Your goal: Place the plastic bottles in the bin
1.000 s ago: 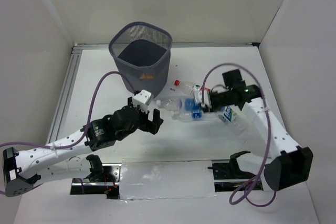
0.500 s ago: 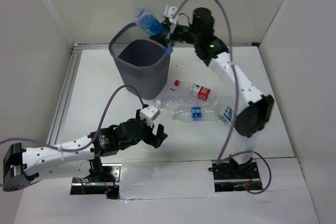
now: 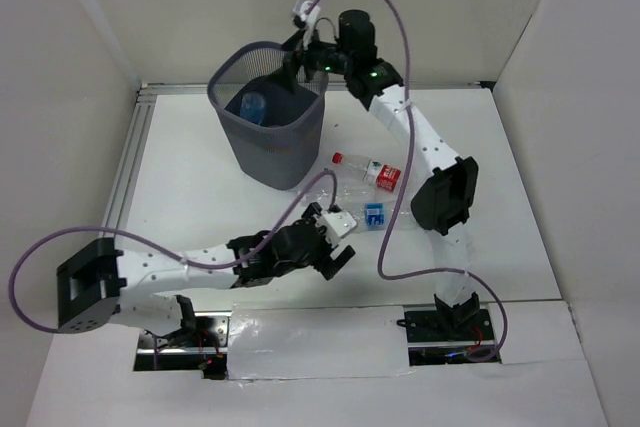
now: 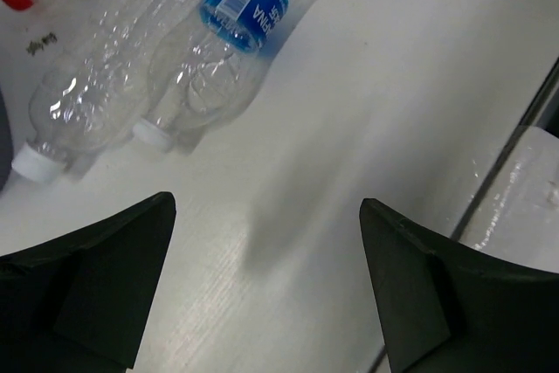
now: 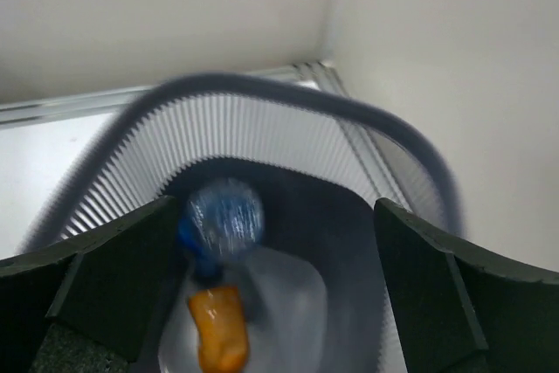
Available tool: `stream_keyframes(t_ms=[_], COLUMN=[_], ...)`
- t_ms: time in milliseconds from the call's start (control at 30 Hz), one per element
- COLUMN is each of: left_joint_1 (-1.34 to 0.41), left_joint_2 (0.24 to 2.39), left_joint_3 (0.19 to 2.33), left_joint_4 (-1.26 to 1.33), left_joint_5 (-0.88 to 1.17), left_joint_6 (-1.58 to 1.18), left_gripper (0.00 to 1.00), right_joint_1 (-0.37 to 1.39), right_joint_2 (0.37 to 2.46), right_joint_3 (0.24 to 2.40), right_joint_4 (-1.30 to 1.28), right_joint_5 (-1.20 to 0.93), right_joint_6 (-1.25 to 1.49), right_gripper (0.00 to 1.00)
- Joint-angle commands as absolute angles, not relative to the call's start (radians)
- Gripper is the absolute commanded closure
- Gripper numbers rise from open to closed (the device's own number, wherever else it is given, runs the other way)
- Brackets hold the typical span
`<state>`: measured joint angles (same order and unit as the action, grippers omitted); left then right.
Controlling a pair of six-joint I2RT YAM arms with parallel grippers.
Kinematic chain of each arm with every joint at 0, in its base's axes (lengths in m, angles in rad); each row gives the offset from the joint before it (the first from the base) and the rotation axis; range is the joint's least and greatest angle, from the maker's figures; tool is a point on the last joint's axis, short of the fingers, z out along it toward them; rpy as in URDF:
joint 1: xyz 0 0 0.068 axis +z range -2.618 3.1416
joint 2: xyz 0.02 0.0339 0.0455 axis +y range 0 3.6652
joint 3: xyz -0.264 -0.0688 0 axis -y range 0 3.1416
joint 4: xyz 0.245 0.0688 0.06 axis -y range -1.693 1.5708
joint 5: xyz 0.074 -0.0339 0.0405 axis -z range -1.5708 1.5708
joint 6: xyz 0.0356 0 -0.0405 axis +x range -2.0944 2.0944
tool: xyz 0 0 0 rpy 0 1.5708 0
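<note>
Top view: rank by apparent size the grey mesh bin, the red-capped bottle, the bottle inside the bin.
1. Dark grey mesh bin
2. Clear red-capped plastic bottle
3. Blue bottle inside it, end-on: rank unsure

White table (image 3: 180, 177): mesh bin (image 3: 285, 152) at back; prob. 3 bottles (image 3: 385, 175) lying mid-table.

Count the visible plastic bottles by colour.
Blue bottle in the dark grey mesh bin: 1
Orange bottle in the bin: 1
Red-labelled clear bottle: 1
Blue-labelled clear bottle: 1
Clear bottle, no label showing: 1
Total in view: 5
</note>
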<state>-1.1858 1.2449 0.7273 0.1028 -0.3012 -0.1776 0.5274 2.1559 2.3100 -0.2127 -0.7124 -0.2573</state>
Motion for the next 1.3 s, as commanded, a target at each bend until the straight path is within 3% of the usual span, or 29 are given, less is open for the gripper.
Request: stream_keyframes(t_ms=[0, 100, 167, 200, 233, 267, 300, 367, 533, 567, 600, 700, 867, 1033, 1133, 1267], left_joint_1=[-1.19, -1.19, -1.19, -1.19, -1.19, -1.19, -1.181, -1.181, -1.161, -1.161, -1.151, -1.128, -1.098, -1.088, -1.088, -1.126], left_joint_2=[1.371, 1.443, 1.534, 1.567, 1.632, 1.663, 1.69, 1.75, 1.864, 1.885, 1.905, 1.953, 2.01, 2.022, 2.013, 1.959], left_joint_3=[0.827, 0.868, 0.925, 0.945, 0.962, 0.991, 1.005, 1.038, 1.095, 1.107, 1.129, 1.153, 1.184, 1.175, 1.164, 1.141], left_joint_4=[0.247, 0.33, 0.351, 0.376, 0.389, 0.408, 0.434, 0.443, 0.454, 0.454, 0.465, 0.465, 0.434, 0.39, 0.341, 0.266], left_joint_5=[-0.311, -0.311, -0.333, -0.333, -0.35, -0.38, -0.38, -0.39, -0.408, -0.423, -0.451, -0.439, -0.439, -0.376, -0.338, -0.275], left_joint_6=[-0.004, 0.073, 0.151, 0.173, 0.196, 0.242, 0.258, 0.294, 0.354, 0.365, 0.374, 0.388, 0.365, 0.305, 0.276, 0.233], left_gripper=[0.01, 0.01, 0.01, 0.01, 0.01, 0.01, 0.01, 0.01, 0.02, 0.03, 0.03, 0.06, 0.17, 0.5, 0.58, 0.9], right_joint_1=[0.401, 0.244, 0.114, 0.065, 0.016, -0.071, -0.118, -0.226, -0.366, -0.382, -0.403, -0.403, -0.413, -0.413, -0.413, -0.413], right_joint_2=[1.999, 1.866, 1.784, 1.702, 1.659, 1.576, 1.534, 1.406, 1.18, 1.152, 1.128, 1.094, 1.085, 1.104, 1.123, 1.135], right_joint_3=[2.327, 2.173, 2.055, 1.928, 1.866, 1.799, 1.667, 1.541, 1.202, 1.174, 1.149, 1.102, 1.072, 1.081, 1.091, 1.101], right_joint_4=[-0.28, -0.401, -0.448, -0.471, -0.516, -0.531, -0.576, -0.633, -0.765, -0.776, -0.776, -0.863, -0.896, -0.861, -0.841, -0.841], right_joint_5=[-0.661, -0.731, -0.816, -0.86, -0.914, -0.934, -0.962, -1.017, -1.055, -1.069, -1.078, -1.088, -1.097, -1.077, -1.077, -1.054], right_joint_6=[-0.186, -0.241, -0.317, -0.349, -0.376, -0.406, -0.434, -0.551, -0.689, -0.701, -0.701, -0.719, -0.758, -0.735, -0.735, -0.724], right_gripper=[0.0, 0.04, 0.16, 0.53, 0.75, 0.84, 0.87, 0.83, 0.6, 0.55, 0.43, 0.26, 0.21, 0.18, 0.15, 0.15])
